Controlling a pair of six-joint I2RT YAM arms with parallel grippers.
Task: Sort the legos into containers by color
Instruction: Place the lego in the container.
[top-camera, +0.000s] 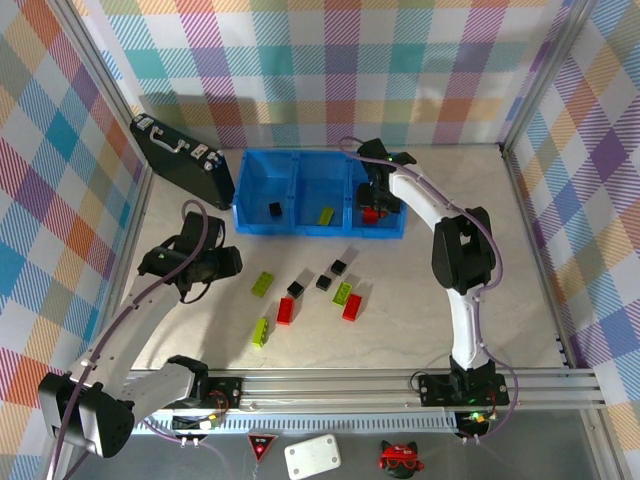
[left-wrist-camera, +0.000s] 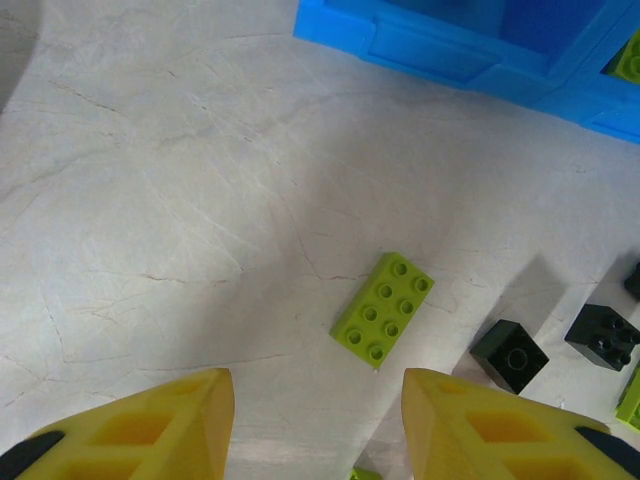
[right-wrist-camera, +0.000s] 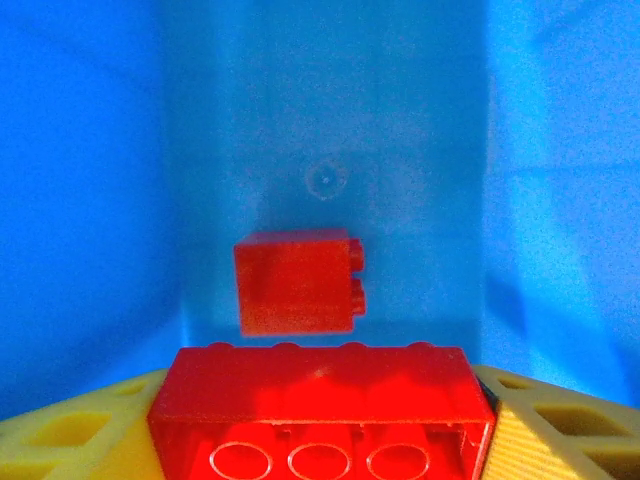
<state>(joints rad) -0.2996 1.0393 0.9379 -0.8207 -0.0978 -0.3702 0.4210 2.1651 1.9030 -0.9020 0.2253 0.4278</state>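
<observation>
Three joined blue containers (top-camera: 300, 225) stand at the back. The left one holds a black lego (top-camera: 275, 209), the middle one a lime lego (top-camera: 327, 214). My right gripper (top-camera: 377, 203) hangs over the right container, opening around a long red lego (right-wrist-camera: 320, 395). Below it a smaller red lego (right-wrist-camera: 297, 283) lies on the container floor (right-wrist-camera: 420, 150). My left gripper (left-wrist-camera: 316, 400) is open and empty, well above the table. A lime lego (left-wrist-camera: 383, 307) lies just ahead of its fingers. Three black legos (left-wrist-camera: 510, 355) sit to that brick's right.
Loose legos lie mid-table: lime (top-camera: 262, 284), black (top-camera: 295, 289), red (top-camera: 285, 310) and red (top-camera: 352, 307) among them. A black briefcase (top-camera: 182, 158) leans at the back left. A metal rail (top-camera: 400, 385) runs along the near edge.
</observation>
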